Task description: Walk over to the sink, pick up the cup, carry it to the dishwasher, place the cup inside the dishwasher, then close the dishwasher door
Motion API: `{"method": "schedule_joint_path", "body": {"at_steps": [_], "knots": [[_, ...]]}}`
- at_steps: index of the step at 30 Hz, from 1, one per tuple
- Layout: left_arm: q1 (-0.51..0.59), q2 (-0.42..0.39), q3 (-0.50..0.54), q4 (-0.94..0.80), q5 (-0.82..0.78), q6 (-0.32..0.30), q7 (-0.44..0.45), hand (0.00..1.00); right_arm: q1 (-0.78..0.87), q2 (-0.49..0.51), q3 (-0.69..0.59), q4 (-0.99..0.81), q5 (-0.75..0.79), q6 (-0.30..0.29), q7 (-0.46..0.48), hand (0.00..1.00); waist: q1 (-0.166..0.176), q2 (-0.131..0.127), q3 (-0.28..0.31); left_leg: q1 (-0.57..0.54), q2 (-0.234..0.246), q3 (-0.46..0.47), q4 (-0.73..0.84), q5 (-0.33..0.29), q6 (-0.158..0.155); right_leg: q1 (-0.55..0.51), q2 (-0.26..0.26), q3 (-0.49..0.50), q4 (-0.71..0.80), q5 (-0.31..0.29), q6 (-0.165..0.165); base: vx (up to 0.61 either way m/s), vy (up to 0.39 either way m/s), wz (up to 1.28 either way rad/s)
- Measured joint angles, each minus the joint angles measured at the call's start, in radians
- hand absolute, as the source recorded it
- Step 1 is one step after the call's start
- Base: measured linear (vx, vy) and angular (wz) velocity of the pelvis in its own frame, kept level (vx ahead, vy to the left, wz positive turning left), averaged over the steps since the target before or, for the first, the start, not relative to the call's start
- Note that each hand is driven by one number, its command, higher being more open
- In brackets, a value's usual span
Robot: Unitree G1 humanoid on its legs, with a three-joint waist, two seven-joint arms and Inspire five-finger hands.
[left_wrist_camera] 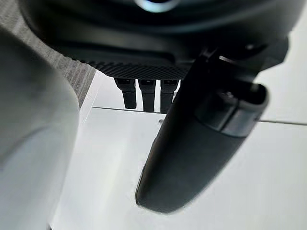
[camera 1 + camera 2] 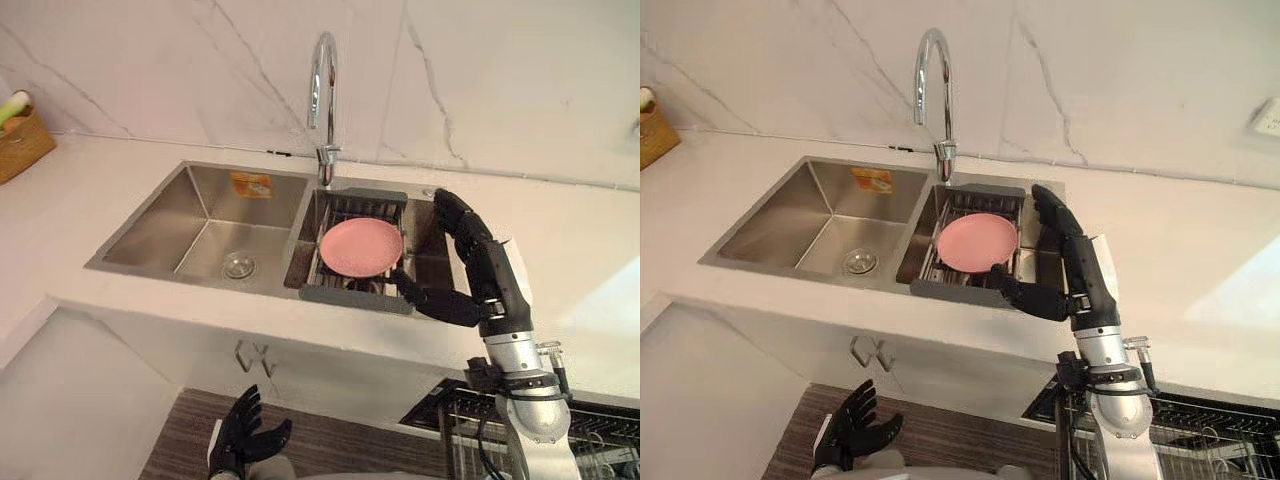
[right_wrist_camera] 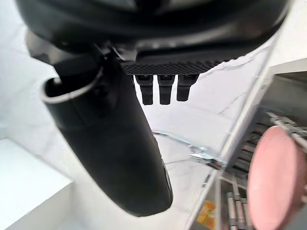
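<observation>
- Reaching over the right side of the sink (image 2: 160, 228), your right hand (image 2: 478, 268) hovered with its fingers straight and its thumb spread wide, holding nothing. The thumb tip lay close to the front bar of the grey rack (image 2: 352, 297).
- The task's thing sat on that rack: a pink round dish (image 2: 360, 247) (it read as a plate more than a cup), just beside the thumb and apart from the fingers.
- To grasp it well, I judged you had to lower the fingers behind the dish's right rim, bring the thumb to its near rim, and pinch the edge. Pressing on the flat face could skate it along the bars.
- The rack's walls and the basin's right wall hemmed the hand in. The faucet (image 2: 322, 80) stood over the rack's back edge, so lifting up and toward you looked safer than lifting back.
- The counter (image 2: 590, 250) to the right offered open room, and the dishwasher basket (image 2: 600, 432) waited low on that side.
- Your left hand (image 2: 245, 432) hung low with its fingers loosely spread, idle.
</observation>
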Motion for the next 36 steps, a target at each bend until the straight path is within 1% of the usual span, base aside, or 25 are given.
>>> {"method": "schedule_joint_path", "body": {"at_steps": [1,2,4,9,10,16,20,23,26,28,31,34,36], "knots": [[-0.006,0.0,0.001,0.0,0.002,0.0,0.0,0.9,0.0,0.002,-0.003,0.002,0.0,0.005,0.002,0.9,-0.002,-0.002,-0.001,0.007,-0.009,0.001,-0.015,0.004,0.005,0.002,-0.01,0.003,-0.001,0.0,0.0,0.16,0.184,0.1],[-0.011,-0.001,0.002,-0.008,0.012,0.0,0.002,0.9,-0.001,0.01,-0.002,0.002,-0.001,0.008,0.006,0.9,-0.005,-0.004,-0.003,0.03,-0.029,0.011,-0.053,0.015,0.013,0.005,-0.026,0.019,-0.006,0.0,0.0,0.11,0.156,0.02],[-0.01,-0.001,0.004,-0.015,0.018,0.0,0.007,0.9,-0.001,0.023,0.0,0.002,-0.013,0.009,0.008,0.9,-0.002,-0.004,-0.009,0.048,-0.039,0.023,-0.087,0.021,0.017,0.012,-0.033,0.03,-0.024,0.004,0.007,0.08,0.101,-0.07],[-0.008,0.01,0.008,-0.016,0.018,0.004,0.033,0.9,-0.002,0.03,0.0,0.047,-0.042,0.012,-0.005,0.9,-0.009,-0.015,-0.014,0.078,-0.04,0.03,-0.115,0.022,0.014,0.043,-0.031,0.037,-0.062,0.015,0.024,0.03,0.014,-0.05],[-0.004,0.031,0.013,-0.001,0.018,0.036,0.051,0.9,-0.008,0.038,0.018,0.18,-0.101,0.054,-0.031,0.9,-0.016,-0.051,-0.017,0.125,-0.043,0.047,-0.244,0.076,0.002,0.062,-0.011,0.077,-0.158,0.07,0.033,0.0,0.0,0.0],[-0.009,0.033,0.015,0.007,0.017,0.036,0.05,0.9,-0.016,0.038,0.019,0.2,-0.101,0.054,-0.031,0.9,-0.018,-0.05,-0.015,0.126,-0.045,0.048,-0.256,0.078,0.0,0.059,-0.012,0.077,-0.159,0.07,0.033,0.0,0.0,0.0],[-0.054,0.038,0.057,0.076,0.011,0.04,0.043,0.9,-0.036,0.038,0.02,0.254,-0.101,0.054,-0.032,0.9,-0.019,-0.045,-0.012,0.136,-0.05,0.049,-0.28,0.094,0.0,0.059,-0.016,0.07,-0.162,0.073,0.038,0.0,0.0,0.0],[-0.083,0.064,0.078,0.144,-0.005,0.052,0.042,0.9,-0.058,0.034,0.018,0.282,-0.122,0.054,-0.034,0.9,-0.025,-0.042,-0.006,0.15,-0.051,0.047,-0.292,0.099,0.001,0.073,-0.019,0.054,-0.169,0.077,0.041,0.01,-0.002,0.04],[-0.086,0.087,0.099,0.203,-0.006,0.073,0.044,0.9,-0.1,0.004,0.018,0.31,-0.162,0.053,-0.033,0.9,-0.027,-0.04,-0.003,0.156,-0.054,0.044,-0.297,0.1,0.002,0.089,-0.022,0.045,-0.19,0.09,0.048,0.01,0.012,0.05],[-0.086,0.099,0.111,0.234,-0.007,0.096,0.049,0.9,-0.146,-0.035,0.018,0.332,-0.198,0.052,-0.032,0.9,-0.026,-0.039,0.011,0.156,-0.061,0.037,-0.297,0.102,0.006,0.098,-0.028,0.038,-0.204,0.099,0.053,-0.01,0.024,0.09],[-0.084,0.122,0.116,0.237,-0.007,0.119,0.053,0.9,-0.203,-0.08,0.018,0.373,-0.215,0.052,-0.032,0.9,-0.02,-0.035,0.031,0.15,-0.066,0.026,-0.296,0.104,0.009,0.105,-0.032,0.025,-0.225,0.113,0.055,-0.04,0.019,0.12],[-0.085,0.126,0.142,0.236,-0.007,0.125,0.063,0.9,-0.24,-0.108,0.018,0.394,-0.222,0.052,-0.032,0.9,-0.013,-0.027,0.04,0.144,-0.069,0.023,-0.291,0.105,0.01,0.106,-0.036,0.017,-0.232,0.119,0.057,-0.04,0.013,0.04],[-0.086,0.141,0.154,0.227,-0.008,0.138,0.067,0.9,-0.265,-0.136,0.019,0.398,-0.257,0.052,-0.032,0.9,-0.012,-0.021,0.052,0.137,-0.072,0.018,-0.285,0.105,0.011,0.105,-0.04,0.005,-0.233,0.12,0.058,-0.04,0.002,0.06]]}}
